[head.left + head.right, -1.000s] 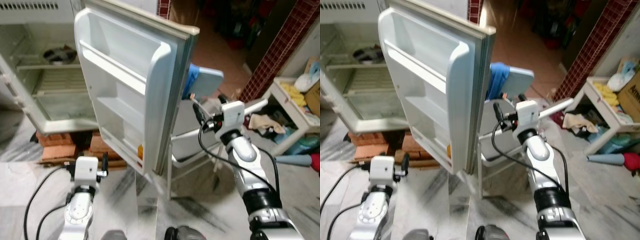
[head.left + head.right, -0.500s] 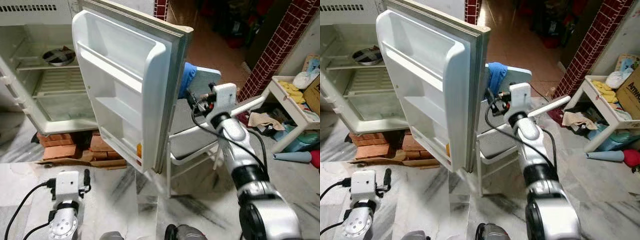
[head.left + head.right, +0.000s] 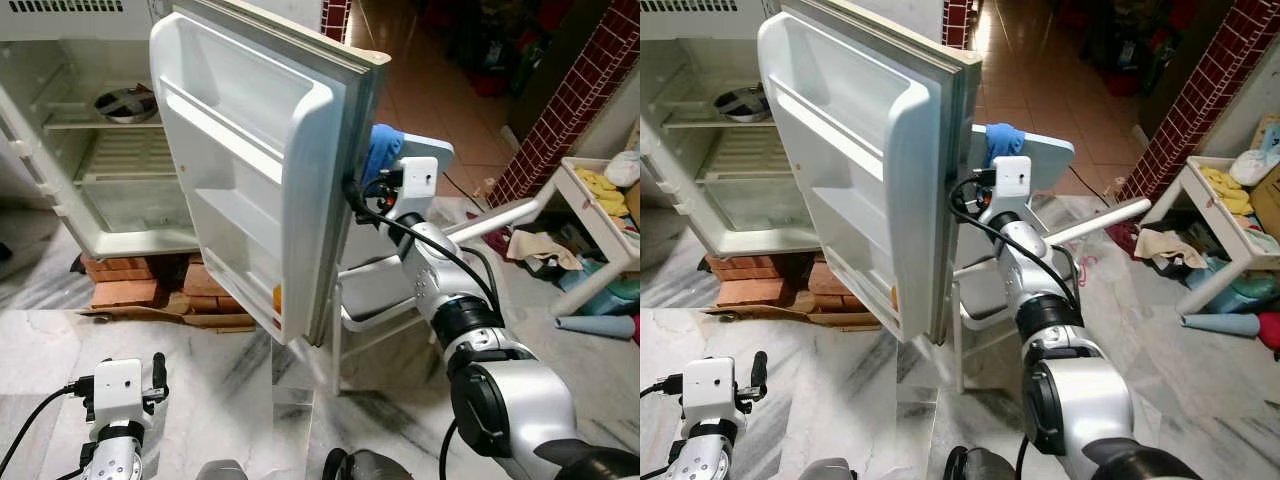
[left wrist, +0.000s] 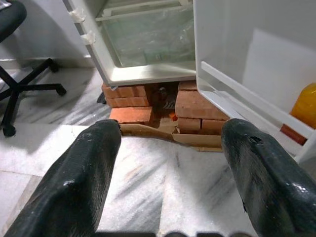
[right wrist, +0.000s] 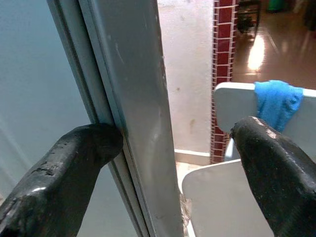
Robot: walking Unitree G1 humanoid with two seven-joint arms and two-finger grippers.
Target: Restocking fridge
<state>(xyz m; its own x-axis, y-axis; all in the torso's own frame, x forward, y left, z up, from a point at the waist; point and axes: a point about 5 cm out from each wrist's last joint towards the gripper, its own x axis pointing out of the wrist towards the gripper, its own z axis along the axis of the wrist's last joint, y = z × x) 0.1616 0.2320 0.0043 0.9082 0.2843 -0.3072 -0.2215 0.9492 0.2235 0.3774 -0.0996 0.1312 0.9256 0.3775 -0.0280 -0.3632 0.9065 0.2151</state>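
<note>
The white fridge point(image 3: 110, 190) stands open, with a steel bowl point(image 3: 124, 102) on its upper shelf. Its door point(image 3: 250, 170) swings toward me, and an orange item point(image 4: 306, 101) sits in the lowest door shelf. My right gripper point(image 3: 362, 190) is open at the door's free edge point(image 5: 143, 123). One finger point(image 5: 74, 168) rests against the edge, while the other finger point(image 5: 276, 168) stands apart on the chair side. Low over the marble floor my left gripper point(image 4: 170, 133) is open, empty and facing the fridge's base.
A white plastic chair point(image 3: 390, 290) with a blue cloth point(image 3: 380, 155) on its back stands right behind the door. Bricks point(image 3: 125, 293) prop up the fridge. A low white rack point(image 3: 590, 215) with clothes and a red-tiled pillar point(image 3: 570, 90) are at right. An office chair base point(image 4: 19, 89) is left.
My right gripper has moved left from beside the chair to the door's free edge. My left arm has dropped lower and closer to me.
</note>
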